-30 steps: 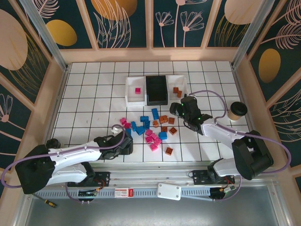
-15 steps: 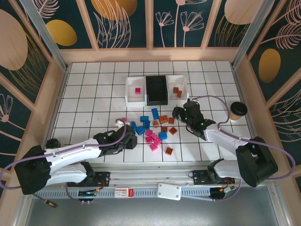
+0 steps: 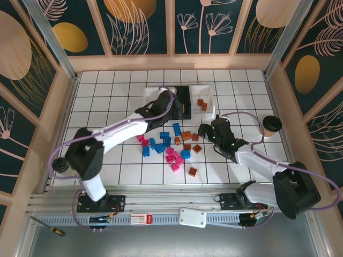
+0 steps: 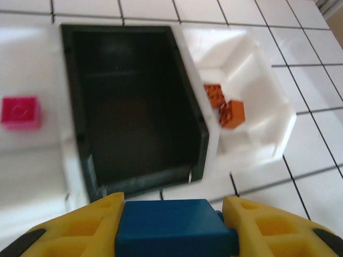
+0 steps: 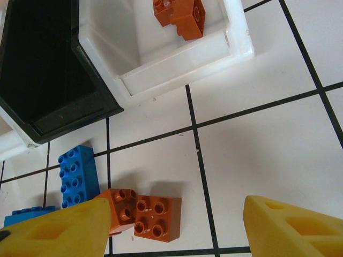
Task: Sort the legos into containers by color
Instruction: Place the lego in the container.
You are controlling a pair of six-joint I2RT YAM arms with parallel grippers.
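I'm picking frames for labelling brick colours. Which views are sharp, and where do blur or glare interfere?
Left wrist view: soft throughout, the pink brick smeared, the right white tray washed out, the held blue brick fuzzy. Right wrist view: crisp, studs on the orange bricks distinct. Top external view: even light, sharp tile lines on the table.
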